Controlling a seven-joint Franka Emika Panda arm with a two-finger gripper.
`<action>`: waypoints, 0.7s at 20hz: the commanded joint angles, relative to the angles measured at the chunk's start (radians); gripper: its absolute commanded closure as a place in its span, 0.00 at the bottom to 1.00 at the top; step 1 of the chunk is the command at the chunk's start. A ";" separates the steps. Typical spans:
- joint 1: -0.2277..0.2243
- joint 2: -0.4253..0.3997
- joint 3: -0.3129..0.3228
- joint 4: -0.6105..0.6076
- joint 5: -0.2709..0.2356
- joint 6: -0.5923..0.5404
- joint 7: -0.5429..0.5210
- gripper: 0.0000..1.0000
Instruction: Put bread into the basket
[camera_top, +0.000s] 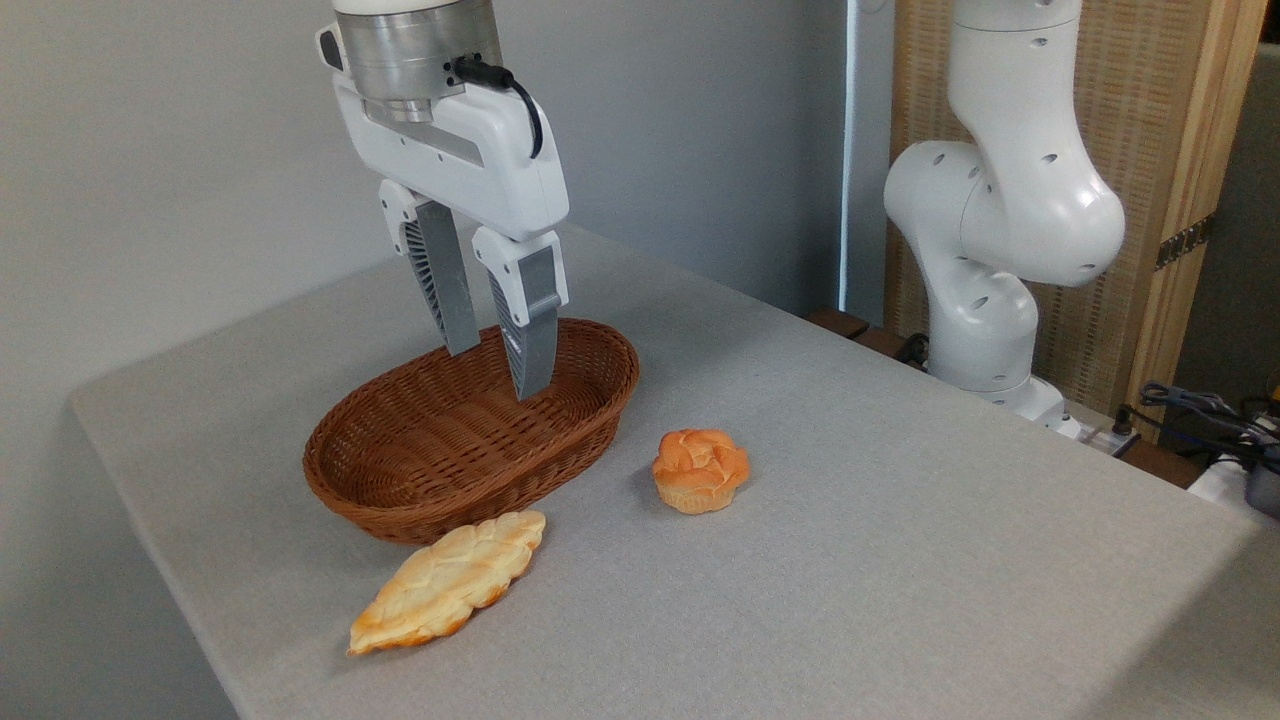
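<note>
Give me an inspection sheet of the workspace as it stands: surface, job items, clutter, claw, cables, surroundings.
Surface: grey cloth-covered table, flat, no spills seen.
Bread: round orange-brown bun upright on the table, right of the basket, apart from it, ungrasped.
Basket: oval brown wicker basket, nothing seen inside.
Clutter: flat braided loaf lies on the table in front of the basket, its tip close to the basket wall.
Claw: claw open, empty, hanging over the basket's rear half, fingertips well above the rim.
Cables: black cable at the wrist; loose cables off the table at far right.
Surroundings: arm base behind the table's right edge, woven panel behind it, plain grey wall.
</note>
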 joint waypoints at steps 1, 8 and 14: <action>-0.003 0.003 0.007 0.022 0.005 -0.028 -0.008 0.00; -0.002 0.003 0.008 0.021 0.007 -0.027 -0.008 0.00; -0.002 0.000 0.007 0.010 0.007 -0.024 -0.008 0.00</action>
